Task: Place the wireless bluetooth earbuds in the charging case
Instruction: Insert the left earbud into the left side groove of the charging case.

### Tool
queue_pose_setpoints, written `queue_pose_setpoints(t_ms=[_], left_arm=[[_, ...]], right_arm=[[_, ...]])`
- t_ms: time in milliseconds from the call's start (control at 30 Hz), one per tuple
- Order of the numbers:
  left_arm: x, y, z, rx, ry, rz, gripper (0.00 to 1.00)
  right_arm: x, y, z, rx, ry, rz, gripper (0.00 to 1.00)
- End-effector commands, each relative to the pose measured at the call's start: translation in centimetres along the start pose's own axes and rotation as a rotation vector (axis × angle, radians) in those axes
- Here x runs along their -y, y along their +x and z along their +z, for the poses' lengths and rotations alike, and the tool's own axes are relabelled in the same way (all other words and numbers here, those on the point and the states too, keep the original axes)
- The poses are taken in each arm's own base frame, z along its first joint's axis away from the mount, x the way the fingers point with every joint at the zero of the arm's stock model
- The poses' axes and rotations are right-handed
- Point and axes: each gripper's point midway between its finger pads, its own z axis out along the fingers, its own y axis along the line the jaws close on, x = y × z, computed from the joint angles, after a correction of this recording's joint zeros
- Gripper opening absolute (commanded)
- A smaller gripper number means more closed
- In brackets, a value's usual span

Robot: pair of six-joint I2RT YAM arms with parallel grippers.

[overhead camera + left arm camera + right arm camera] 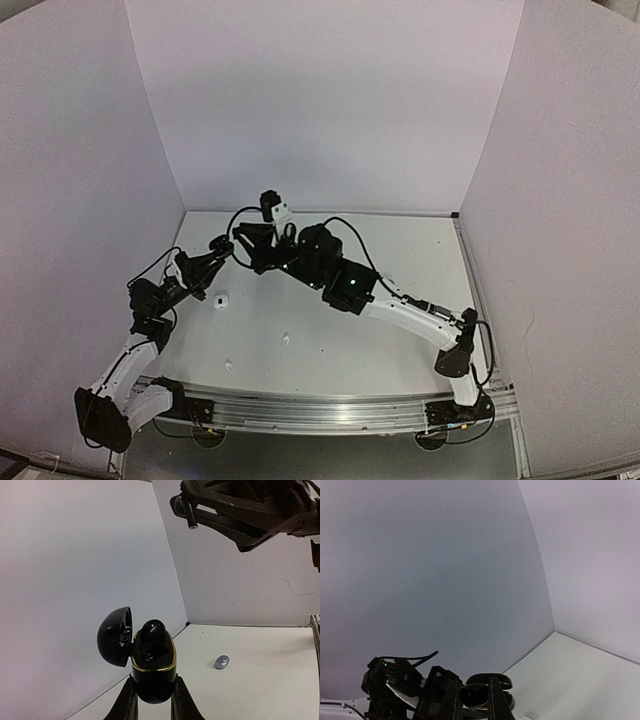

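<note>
Now, left claw (153, 696): clamped tight on the black charging case (154, 672), with the lid swung open at 9 o'clock.
Black earbud (152, 629): long axis upright in the case mouth, dome above the gold rim.
Right claw (473, 702): nearly closed, and I cannot tell if it holds anything. In the left wrist view it sits at 1 o'clock, well above the case.
Likely presser: right arm.

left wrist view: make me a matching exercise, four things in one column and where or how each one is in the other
1 charging case
2 case lid
3 black earbud
4 grey earbud

a lying on the table
b swung open
c clamped in the left claw
d sitting in the charging case

Pairs: 1-c, 2-b, 3-d, 4-a
</note>
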Motion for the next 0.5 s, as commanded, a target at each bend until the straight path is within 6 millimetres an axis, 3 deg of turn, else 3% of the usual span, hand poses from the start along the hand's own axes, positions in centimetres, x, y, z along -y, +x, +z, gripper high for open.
queue_pose_setpoints(t_ms=[0, 133, 467], left_arm=[[0.1, -2.2, 0.2, 0.094, 0.013, 0.077, 0.0], [0.4, -1.9, 0.2, 0.083, 0.022, 0.081, 0.0], [1.1, -1.3, 0.0, 0.102, 0.059, 0.055, 0.0]], right_arm=[[-6.0, -3.0, -0.3, 0.15, -0.217, -0.08, 0.0], [-6.7, -2.1, -0.3, 0.169, -0.231, -0.119, 0.0], [-5.1, 0.7, 1.5, 0.175, -0.15, -0.223, 0.0]])
